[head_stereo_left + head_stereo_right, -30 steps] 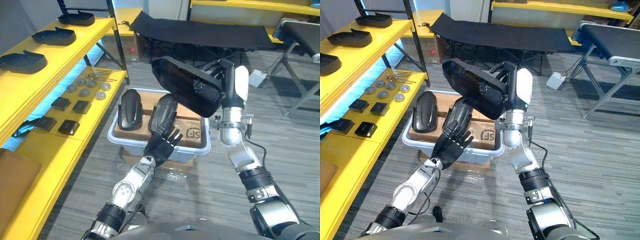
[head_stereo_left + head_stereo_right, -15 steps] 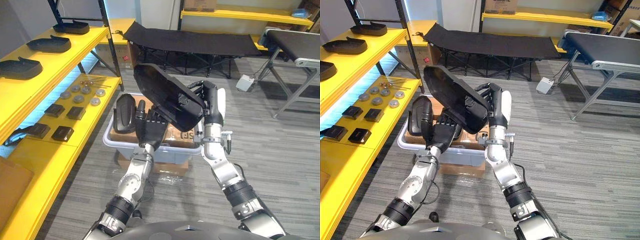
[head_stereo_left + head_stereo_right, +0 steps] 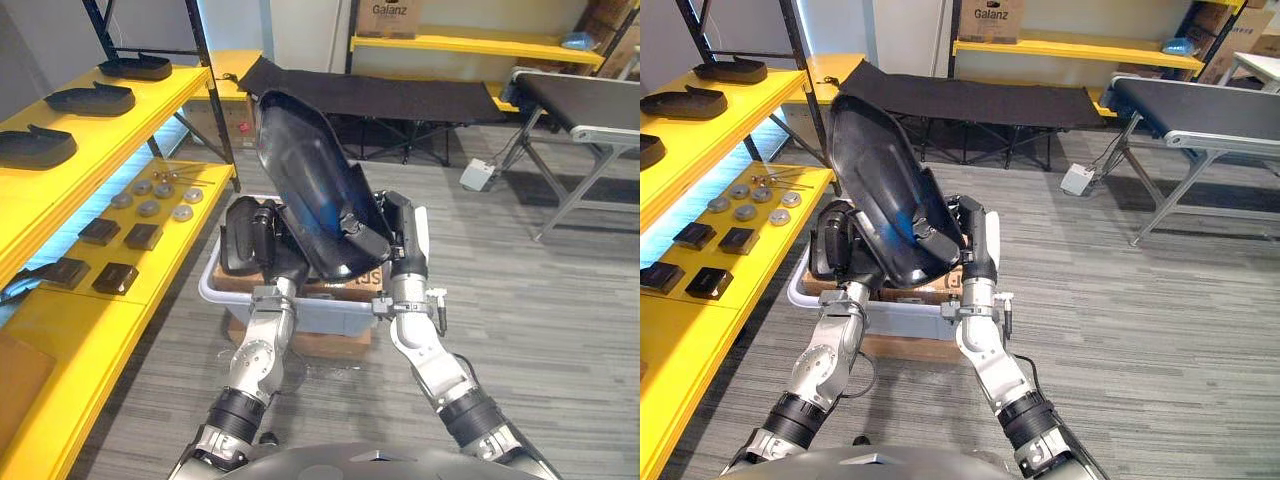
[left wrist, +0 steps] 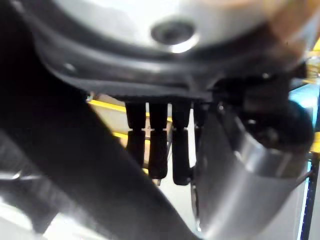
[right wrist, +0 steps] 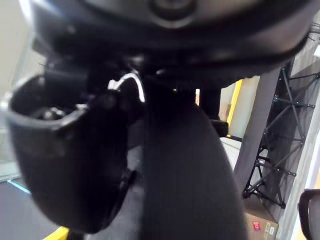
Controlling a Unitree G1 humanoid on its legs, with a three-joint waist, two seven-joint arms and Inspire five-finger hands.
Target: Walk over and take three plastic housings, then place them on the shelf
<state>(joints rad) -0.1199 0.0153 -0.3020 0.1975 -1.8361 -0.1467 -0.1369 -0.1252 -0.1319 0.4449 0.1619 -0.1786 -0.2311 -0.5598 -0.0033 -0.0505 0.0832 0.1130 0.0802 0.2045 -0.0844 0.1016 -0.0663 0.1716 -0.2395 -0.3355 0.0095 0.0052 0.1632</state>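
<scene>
My right hand (image 3: 400, 232) is shut on the lower edge of a large black plastic housing (image 3: 315, 190), which it holds up, steeply tilted, above a pale bin (image 3: 330, 306). My left hand (image 3: 283, 262) sits behind and under that housing, close to its underside and over the bin; the left wrist view shows the housing's dark surface (image 4: 75, 165) right beside the hand. Another black housing (image 3: 240, 235) stands upright in the bin's left part. Three similar housings (image 3: 35, 145) lie on the upper level of the yellow shelf (image 3: 120, 125) at the left.
The shelf's lower level (image 3: 180, 250) carries small black blocks (image 3: 115, 277) and metal discs (image 3: 150, 207). A cardboard box (image 3: 300, 342) lies under the bin. A black cot (image 3: 420, 98) stands behind it and a conveyor (image 3: 590, 100) at the right. Grey floor lies open to the right.
The camera has shifted. My right hand tipped the large housing more upright and drew it nearer. My left hand went from above the bin's contents to behind the held housing.
</scene>
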